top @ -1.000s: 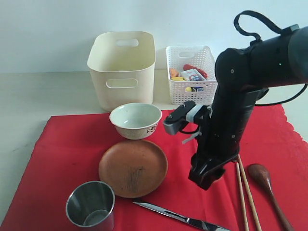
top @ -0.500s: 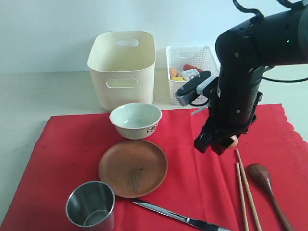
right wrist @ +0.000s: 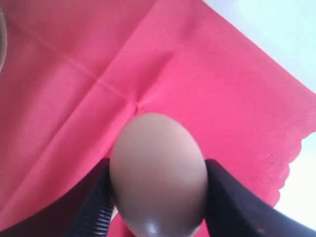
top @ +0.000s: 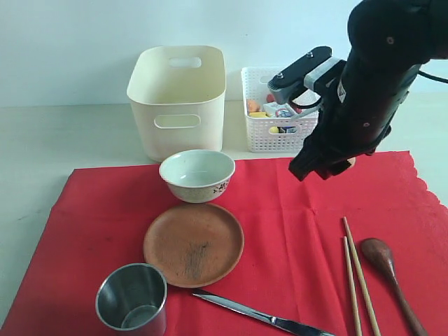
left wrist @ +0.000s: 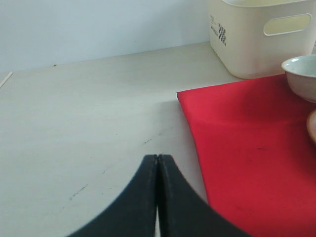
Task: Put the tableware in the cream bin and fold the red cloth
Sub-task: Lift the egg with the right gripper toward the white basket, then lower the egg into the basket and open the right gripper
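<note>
Right gripper pinching an egg above the red cloth, near the white basket.
The egg is probably being cleared off so the cloth can be folded. The left gripper, jaws pressed together, hangs over the bare table beside the cloth's corner. The basket holds food packets, and the cream bin looks empty. The bowl, plate, cup, knife, chopsticks and spoon all lie on the cloth.

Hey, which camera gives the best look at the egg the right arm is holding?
The right wrist view: the egg fills mid-frame, clamped in the right gripper, with the red cloth behind it. The exterior view shows only a tan sliver under the arm; the left wrist view shows none.
</note>
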`<state>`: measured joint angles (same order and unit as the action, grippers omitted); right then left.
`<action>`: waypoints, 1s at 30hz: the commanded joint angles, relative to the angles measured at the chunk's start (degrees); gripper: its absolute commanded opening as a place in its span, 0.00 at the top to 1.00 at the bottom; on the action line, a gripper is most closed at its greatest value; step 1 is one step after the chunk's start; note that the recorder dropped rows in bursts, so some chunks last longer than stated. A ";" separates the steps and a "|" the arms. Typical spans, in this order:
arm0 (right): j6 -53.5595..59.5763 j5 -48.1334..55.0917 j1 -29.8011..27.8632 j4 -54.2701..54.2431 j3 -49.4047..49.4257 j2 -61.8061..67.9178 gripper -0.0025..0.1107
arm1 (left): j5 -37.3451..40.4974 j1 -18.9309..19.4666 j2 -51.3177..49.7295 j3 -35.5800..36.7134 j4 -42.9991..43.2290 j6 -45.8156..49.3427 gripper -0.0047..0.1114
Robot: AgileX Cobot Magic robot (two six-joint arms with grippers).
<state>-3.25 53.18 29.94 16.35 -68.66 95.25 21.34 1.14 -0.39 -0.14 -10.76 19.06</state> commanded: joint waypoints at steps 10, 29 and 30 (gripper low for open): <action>-13.51 -7.80 0.03 12.81 -0.39 -0.60 0.93 | -0.06 -0.23 0.39 0.14 -0.27 0.21 0.96; -13.70 -24.36 -10.41 4.13 -0.39 -0.35 0.93 | -0.06 -0.23 0.39 0.14 -0.27 0.21 0.96; -13.37 -24.65 -10.41 4.13 -0.39 -0.35 0.93 | -0.06 -0.23 0.39 0.14 -0.27 0.21 0.96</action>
<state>-17.52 30.72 20.10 21.04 -68.66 95.25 21.34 1.14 -0.39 -0.14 -10.76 19.06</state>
